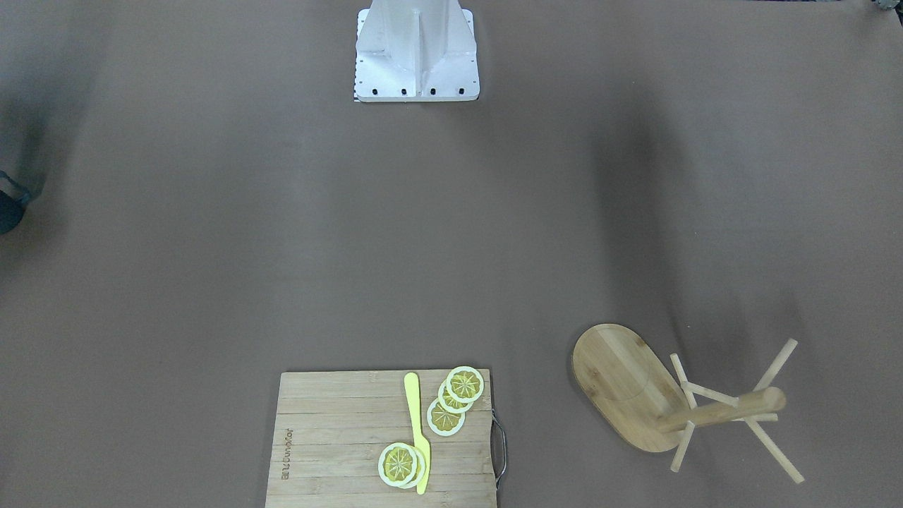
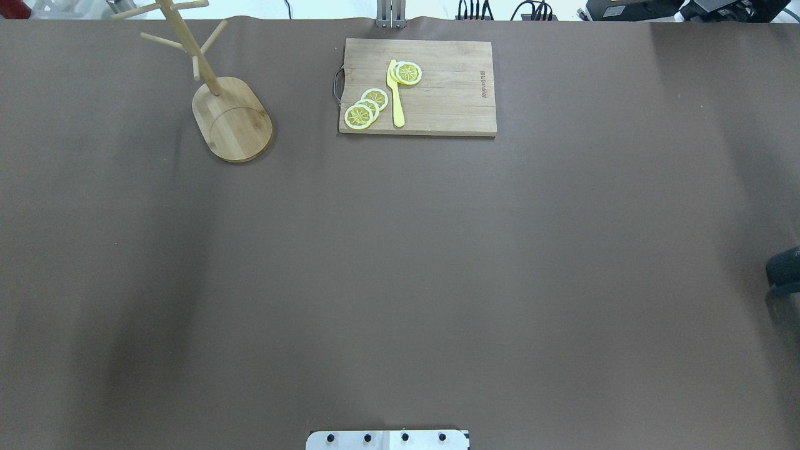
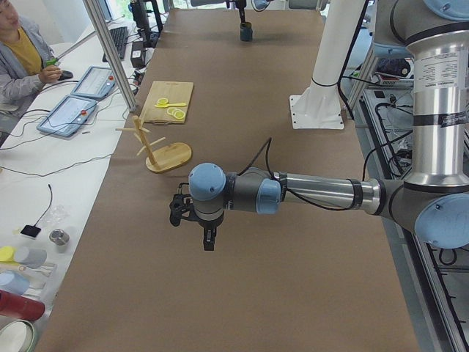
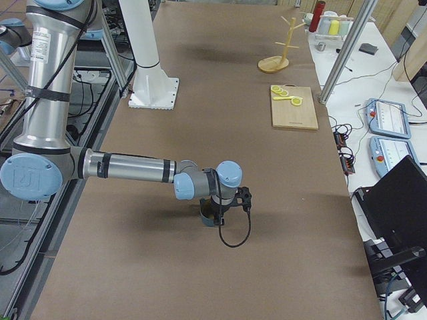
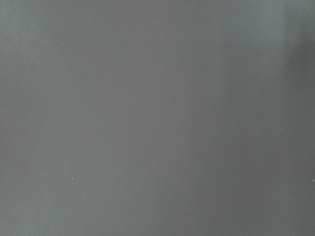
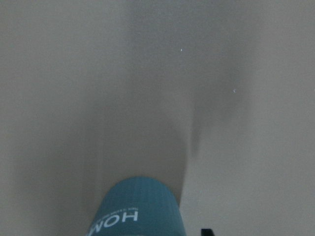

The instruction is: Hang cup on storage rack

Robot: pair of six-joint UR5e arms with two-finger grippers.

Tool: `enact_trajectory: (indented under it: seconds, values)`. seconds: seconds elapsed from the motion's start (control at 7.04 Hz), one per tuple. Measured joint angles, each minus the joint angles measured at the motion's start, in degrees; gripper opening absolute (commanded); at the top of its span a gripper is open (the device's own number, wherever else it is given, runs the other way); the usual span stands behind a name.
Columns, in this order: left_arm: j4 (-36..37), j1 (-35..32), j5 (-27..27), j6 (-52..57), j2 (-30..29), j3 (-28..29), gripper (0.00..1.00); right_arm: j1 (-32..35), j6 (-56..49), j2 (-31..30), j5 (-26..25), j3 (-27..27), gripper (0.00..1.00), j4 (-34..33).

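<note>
Teal cup (image 6: 139, 210) at right claw (image 4: 211, 219)

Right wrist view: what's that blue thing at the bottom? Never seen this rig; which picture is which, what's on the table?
That is the cup, seen by a camera on the right arm's wrist; it sits at the right claw, clamped or not I cannot tell. Two robot arms share a brown table. Two pictures look down from above, two from the table's ends, one from each wrist. The left claw hangs above the table, nothing seen in it. Farther off stand the storage rack and a cutting board with lemon slices and a yellow knife.
</note>
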Motion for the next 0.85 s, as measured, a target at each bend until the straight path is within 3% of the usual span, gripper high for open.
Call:
enact_trajectory:
  seconds: [0.43,0.85]
  values:
    - [0.0,0.0,-0.1,-0.1,0.0,-0.2,0.98,-0.2,0.5,1.2,0.8,0.6,0.00,-0.2]
    - [0.0,-0.1,-0.1,-0.1,-0.2,-0.8,0.98,-0.9,2.7,7.2,2.9,7.3,0.00,-4.4]
